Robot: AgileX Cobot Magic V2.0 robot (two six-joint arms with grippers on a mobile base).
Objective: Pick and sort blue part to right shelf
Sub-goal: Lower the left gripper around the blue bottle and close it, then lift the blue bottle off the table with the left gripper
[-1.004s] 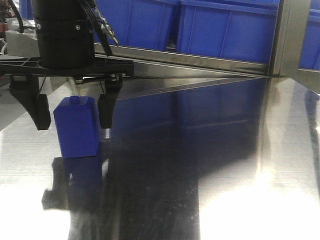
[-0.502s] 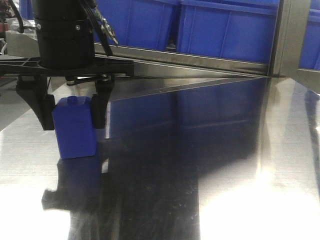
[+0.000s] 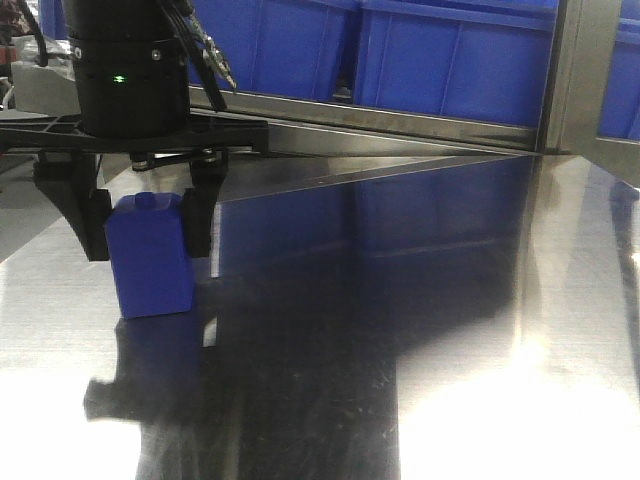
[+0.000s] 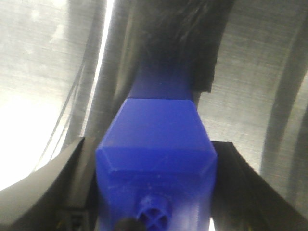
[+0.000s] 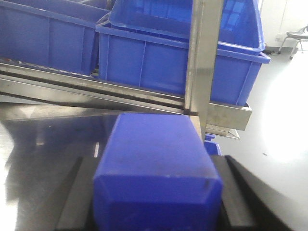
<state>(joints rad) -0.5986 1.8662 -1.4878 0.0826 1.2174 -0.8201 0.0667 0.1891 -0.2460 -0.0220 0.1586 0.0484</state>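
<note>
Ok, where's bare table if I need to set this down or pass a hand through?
Free: the steel table from the blue part rightward to the upright post, and the near strip in front. Crowded: the left corner, where the left gripper clamps the part between its jaws, and the back edge along the blue bins.

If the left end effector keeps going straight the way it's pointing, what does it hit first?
The table. The left end effector points straight down, shut on the part, which seems to stand on it.
</note>
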